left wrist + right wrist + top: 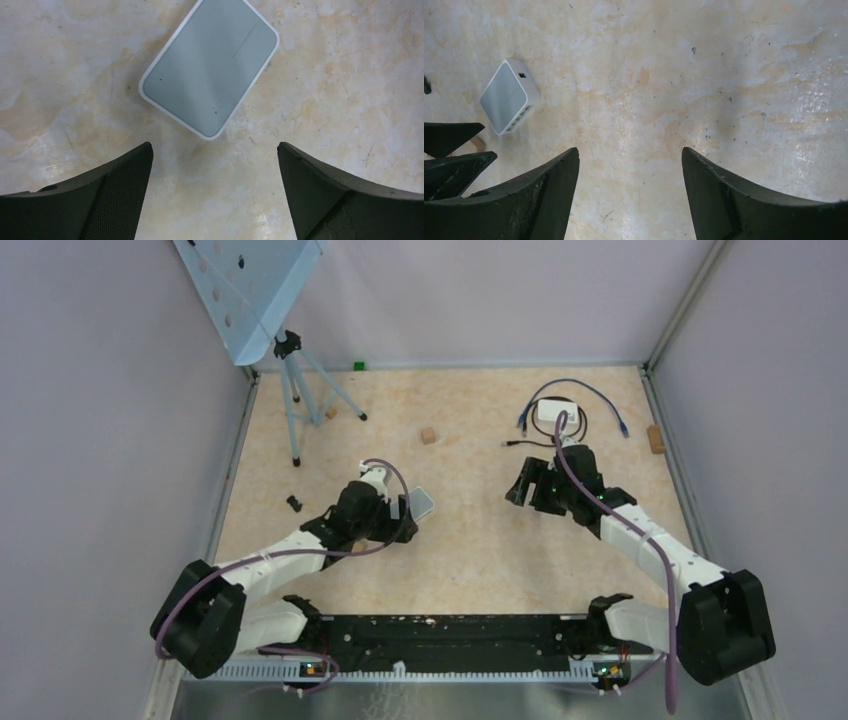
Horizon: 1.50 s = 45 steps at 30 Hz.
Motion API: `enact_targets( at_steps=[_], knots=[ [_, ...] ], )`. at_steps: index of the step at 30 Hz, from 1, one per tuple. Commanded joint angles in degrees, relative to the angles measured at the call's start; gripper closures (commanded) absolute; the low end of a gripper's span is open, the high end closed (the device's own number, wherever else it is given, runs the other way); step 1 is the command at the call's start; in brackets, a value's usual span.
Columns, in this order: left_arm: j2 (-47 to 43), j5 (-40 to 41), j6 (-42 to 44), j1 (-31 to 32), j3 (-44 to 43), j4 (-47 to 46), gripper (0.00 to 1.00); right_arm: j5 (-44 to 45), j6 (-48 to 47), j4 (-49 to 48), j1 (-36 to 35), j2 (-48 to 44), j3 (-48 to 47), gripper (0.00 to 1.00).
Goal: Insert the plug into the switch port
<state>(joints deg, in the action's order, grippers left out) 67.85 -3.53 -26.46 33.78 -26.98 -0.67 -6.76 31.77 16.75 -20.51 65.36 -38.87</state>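
Note:
The switch, a small flat grey box with a white rim, lies on the mottled table just ahead of my open left gripper, which holds nothing. From above, the switch sits at the left gripper's tips. The right wrist view shows the switch at the far left, with ports along one side. My right gripper is open over bare table, right of centre. A blue cable with plugs at its ends lies at the back right, beyond the right gripper.
A white box and a black cable lie with the blue cable. A tripod carrying a blue perforated panel stands back left. Small wooden blocks and a black piece are scattered about. Walls enclose the table.

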Motion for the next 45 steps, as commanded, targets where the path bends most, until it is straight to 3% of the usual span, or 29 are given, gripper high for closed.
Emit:
enact_targets(
  at_steps=[1,8,16,20,24,33,45],
  knots=[
    [-2.09,7.69,1.41,-0.17,-4.38,2.56,0.01,-0.31,1.06,-2.25,-0.23,0.46,-0.36,0.26],
    [3.78,11.45,4.13,-3.64,-10.98,-0.81,0.01,-0.05,0.02,0.34,-0.28,-1.28,-0.68,0.26],
    [15.43,3.92,5.78,-4.29,-11.23,-5.68,0.01,-1.52,-1.1,0.9,-0.24,-1.87,-0.04,0.26],
    [16.98,-0.95,4.58,-4.29,-9.98,-6.56,0.01,-2.92,-1.69,0.43,-0.2,-0.74,0.44,0.26],
    [15.45,-5.32,2.49,-4.11,-6.76,-7.05,0.01,-2.78,-1.69,-0.11,-0.28,-0.67,1.06,0.26],
    [6.43,-5.58,-4.49,-1.42,4.61,-8.11,0.01,-2.88,-0.83,-1.89,-0.27,1.32,2.39,0.26],
    [-3.47,7.32,-2.88,-1.42,-7.13,10.97,0.01,5.01,1.55,6.12,0.85,2.73,-5.58,0.26]
  ],
)
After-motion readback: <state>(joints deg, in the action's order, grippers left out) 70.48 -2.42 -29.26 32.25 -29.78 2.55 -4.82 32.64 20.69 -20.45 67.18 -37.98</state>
